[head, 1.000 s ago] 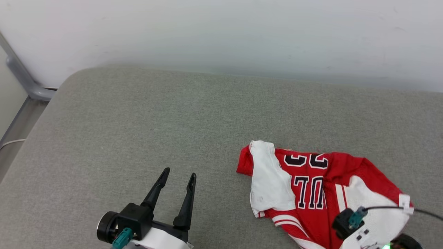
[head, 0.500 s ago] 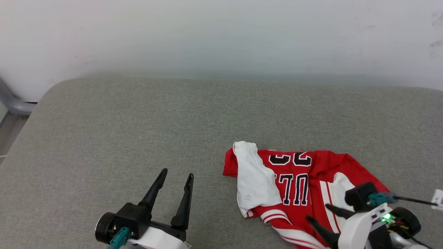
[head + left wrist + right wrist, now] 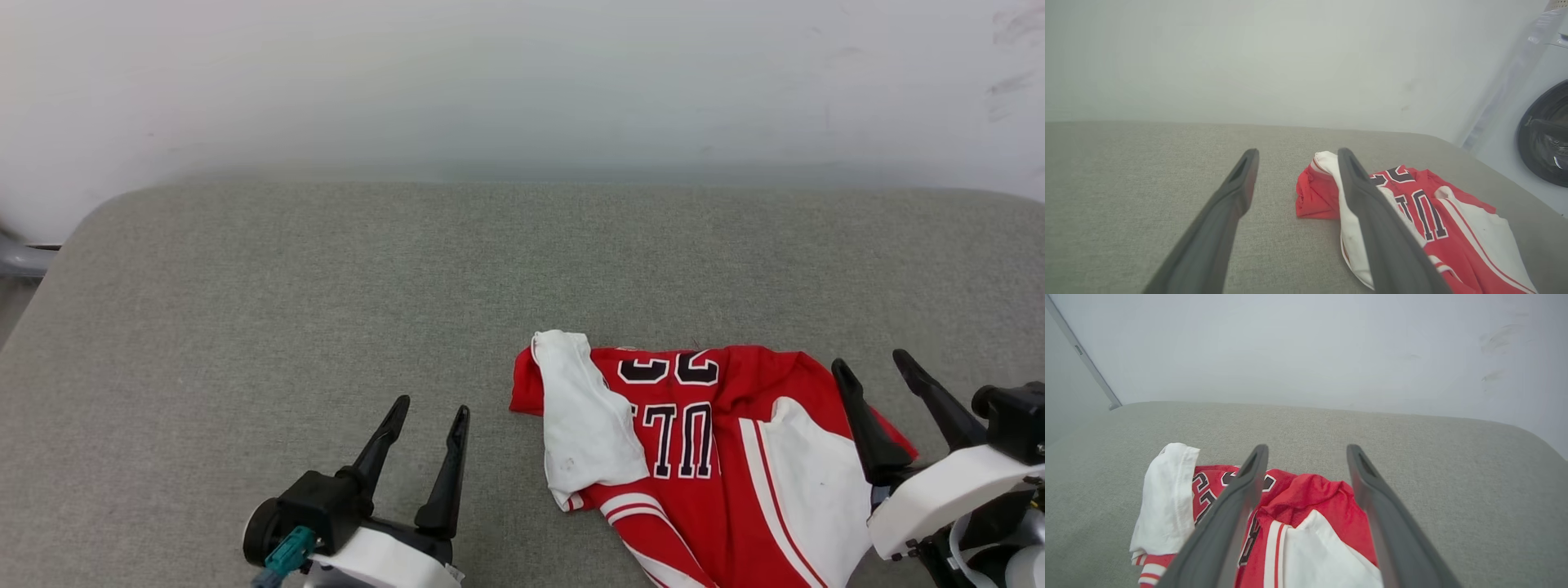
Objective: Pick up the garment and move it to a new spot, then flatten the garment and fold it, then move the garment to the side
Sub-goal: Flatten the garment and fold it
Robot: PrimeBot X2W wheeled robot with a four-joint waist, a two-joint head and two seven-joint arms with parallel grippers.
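The garment, a red jersey with white sleeves and black letters, lies crumpled on the grey cushion at the lower right of the head view. One white sleeve is folded over its left part. My right gripper stands open above the garment's right edge, with nothing between its fingers. In the right wrist view the garment lies under and between my open right gripper. My left gripper is open over bare cushion, left of the garment. The left wrist view shows the garment to the right of my left gripper.
The grey cushion spreads wide to the left and behind the garment, ending at a white wall. A grey metal bar sits past the cushion's left corner. A washing machine door shows at the right of the left wrist view.
My right gripper has opened, let go of the garment and risen to its right edge. The camera has shifted right. The left gripper has stayed open in place.
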